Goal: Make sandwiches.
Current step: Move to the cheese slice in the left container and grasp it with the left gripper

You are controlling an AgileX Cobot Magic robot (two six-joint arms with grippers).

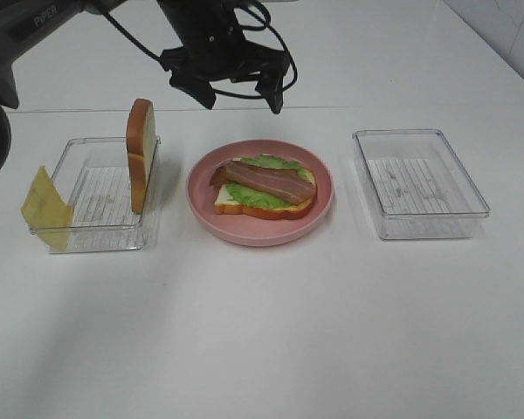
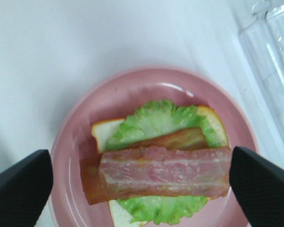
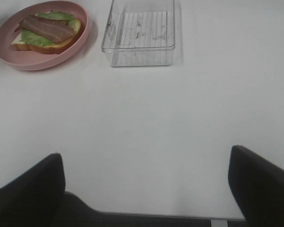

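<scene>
High cam, far left: cheese [image 1: 45, 208] leans on the left tray [image 1: 87, 229], outside its wall I think, hard to say through clear plastic. A bread slice [image 1: 140, 161] stands on edge inside, against the right wall. Left gripper [image 1: 241, 100] hangs over the plate [image 1: 260, 234], jaws wide, holding nothing. Its wrist cam shows what the high one blurs: two bacon strips [image 2: 164, 171] stacked on lettuce [image 2: 156, 118] on the bottom bread [image 2: 102, 132]. Right tray [image 1: 419, 183] sits beside the plate. Right gripper [image 3: 146, 189] only shows in its own cam, spread open over the table [image 3: 180, 118].
</scene>
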